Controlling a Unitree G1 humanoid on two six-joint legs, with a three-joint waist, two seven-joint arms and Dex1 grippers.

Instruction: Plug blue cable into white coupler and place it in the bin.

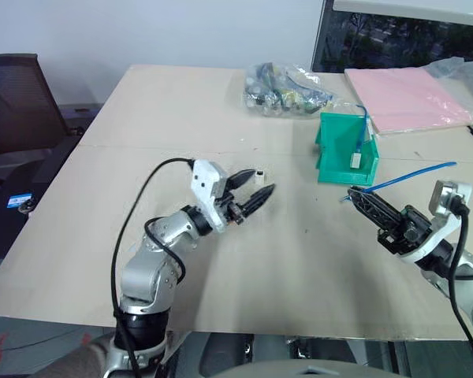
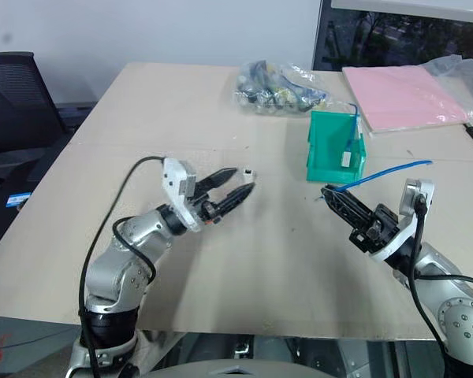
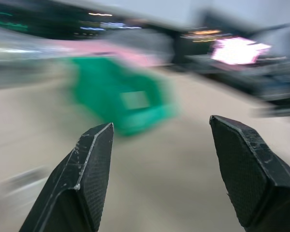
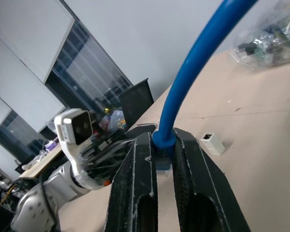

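While its 2 fingers stood spread with nothing between them, the left gripper (image 1: pixel 251 189) hovered just beside the white coupler (image 1: pixel 259 174) lying on the table (image 1: pixel 142 110). Further right stood the bin (image 1: pixel 343 150), another blue cord and white block inside. The right gripper (image 1: pixel 355 196) pinched the blue cable (image 1: pixel 414 174) near its plug.

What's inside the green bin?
Inside the bin sits a small white block with a blue cord rising from it over the back wall. The bin's side wall hides part of the floor, so anything lying low there cannot be seen.
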